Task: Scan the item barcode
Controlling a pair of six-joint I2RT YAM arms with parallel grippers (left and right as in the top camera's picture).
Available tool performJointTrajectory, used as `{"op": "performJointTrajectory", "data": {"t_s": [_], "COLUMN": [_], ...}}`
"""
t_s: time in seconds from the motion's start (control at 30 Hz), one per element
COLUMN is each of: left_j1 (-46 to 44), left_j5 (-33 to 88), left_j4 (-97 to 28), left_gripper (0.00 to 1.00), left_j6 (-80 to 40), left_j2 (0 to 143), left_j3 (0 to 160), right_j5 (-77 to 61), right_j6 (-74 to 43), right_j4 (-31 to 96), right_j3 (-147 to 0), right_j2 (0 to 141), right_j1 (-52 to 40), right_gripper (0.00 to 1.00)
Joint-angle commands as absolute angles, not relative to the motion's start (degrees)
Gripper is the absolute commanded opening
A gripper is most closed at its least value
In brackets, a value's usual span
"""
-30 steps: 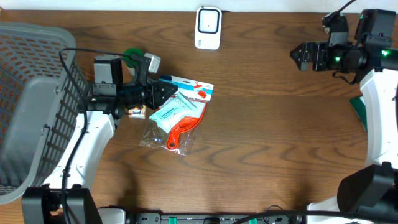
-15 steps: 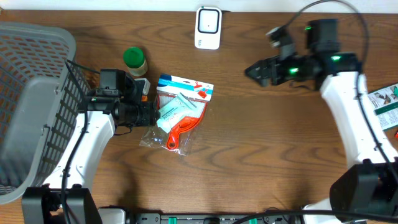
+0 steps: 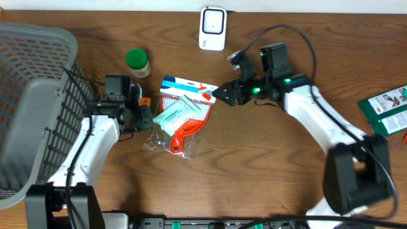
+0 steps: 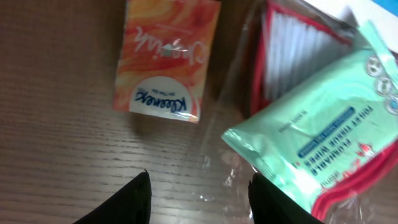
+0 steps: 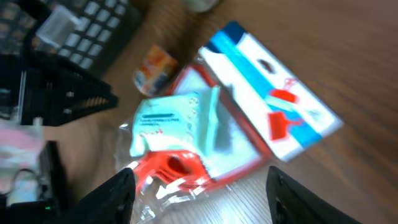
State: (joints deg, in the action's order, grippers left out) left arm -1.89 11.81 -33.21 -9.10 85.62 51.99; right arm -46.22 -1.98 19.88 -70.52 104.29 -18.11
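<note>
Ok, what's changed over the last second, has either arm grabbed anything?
The right gripper swung from the far right in to the upper right corner of the bagged dustpan set, jaws open, holding nothing. The left gripper drew back left from the set's edge and opened, empty. The set, green-lidded jar, white scanner and basket stayed put.

L gripper (image 4: 199,184), R gripper (image 5: 200,180): jaws apart
</note>
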Motion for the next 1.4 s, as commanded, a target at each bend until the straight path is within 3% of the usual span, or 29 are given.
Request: {"op": "performJointTrajectory", "data": {"t_s": [0.0, 0.33, 1.1, 1.3, 1.37], "left_j1": [-1.08, -0.97, -0.99, -0.99, -0.99], "left_j5": [10.46, 10.41, 11.6, 11.55, 11.55], "left_j4": [-32.21, -32.03, -27.9, -27.68, -27.68], "left_gripper": [0.51, 0.55, 0.57, 0.57, 0.57], "left_j6": [-12.75, -12.97, -13.08, -13.89, -13.87], "left_j2": [86.13, 86.17, 95.92, 95.92, 95.92], "left_j3": [50.98, 50.65, 49.71, 49.71, 49.71], "right_j5": [-56.12, -58.15, -50.37, -50.43, -50.48], "right_j6": [-4.8, -7.29, -8.05, -8.16, -8.88], "right_j4": [16.6, 10.52, 13.47, 13.5, 13.5], "right_j3": [-70.11, -70.13, -70.11, -70.11, -70.11], "right_j2": [110.0, 118.72, 118.96, 119.0, 119.0], "right_j1": [-20.43, -24.82, -26.59, -26.7, -26.87], "right_gripper": [0.64, 0.54, 0.52, 0.3, 0.29]}}
